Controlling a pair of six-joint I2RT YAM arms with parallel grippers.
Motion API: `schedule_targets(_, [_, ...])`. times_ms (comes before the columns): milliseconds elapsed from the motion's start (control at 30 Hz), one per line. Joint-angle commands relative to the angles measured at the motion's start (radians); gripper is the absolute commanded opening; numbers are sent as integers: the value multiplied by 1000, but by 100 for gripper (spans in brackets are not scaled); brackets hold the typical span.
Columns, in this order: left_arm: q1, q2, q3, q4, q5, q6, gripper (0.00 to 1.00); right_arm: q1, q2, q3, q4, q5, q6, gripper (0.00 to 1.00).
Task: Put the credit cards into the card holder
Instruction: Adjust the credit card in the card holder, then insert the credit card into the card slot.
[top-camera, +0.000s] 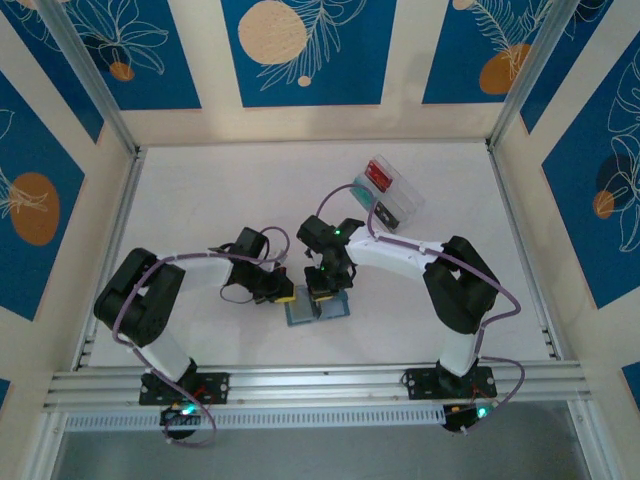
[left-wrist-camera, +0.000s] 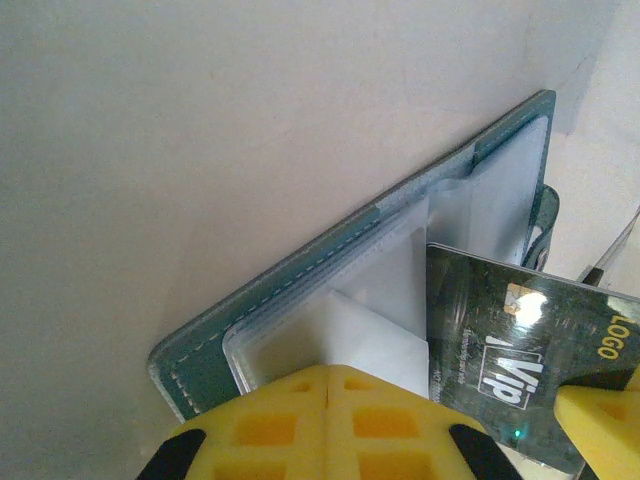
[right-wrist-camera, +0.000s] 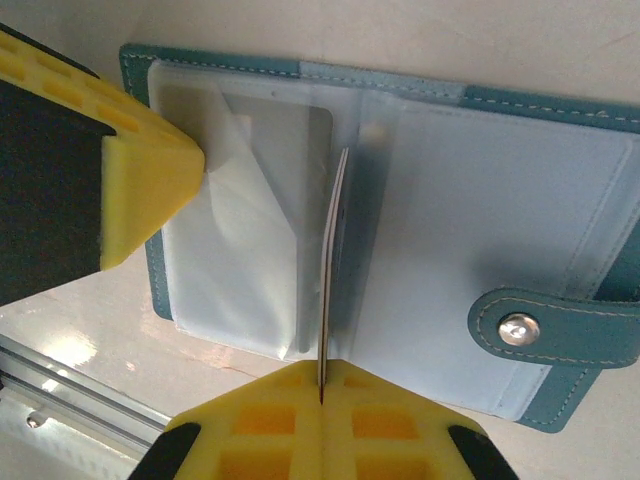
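Centre left of the top view: left gripper (top-camera: 283, 293), fingers pinched on a clear sleeve (left-wrist-camera: 365, 335), likely holding open the card holder (right-wrist-camera: 560, 200) on the table (top-camera: 200, 200). Right: right gripper (right-wrist-camera: 321, 390) clamps a dark credit card (left-wrist-camera: 520, 365) edge-on, seemingly to slide into a pocket.

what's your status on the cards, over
Left gripper shut on clear sleeve of card holder. Right gripper shut on dark card, edge-on over open holder. Path clear.
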Motion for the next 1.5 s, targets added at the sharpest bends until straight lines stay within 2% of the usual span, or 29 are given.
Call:
schedule_targets(0, [-2,17,-41,-96,-76,28,0,12,-14,0,-15,-26,4,0])
schedule_targets(200, [-2,18,-39,-100,-75,32,0,-46,-101,-28,3,-17,-12,0])
schedule_targets(367, [-2,17,-40,-105,-75,33,0,-116,-150,-80,136,-119,-49,0])
schedule_targets(733, [-2,9,-39,-115,-78,33,0,-218,-142,-261,573,-369,-126,0])
schedule_targets(833, [-2,9,-34,-122,-79,36,0,-242,-123,-286,640,-419,-136,0])
schedule_targets(1067, [-2,7,-35,-126,-81,37,0,-282,-62,-327,736,-469,-141,0])
schedule_targets(1467, [-2,10,-31,-127,-82,39,0,-275,-19,-383,784,-480,-153,0])
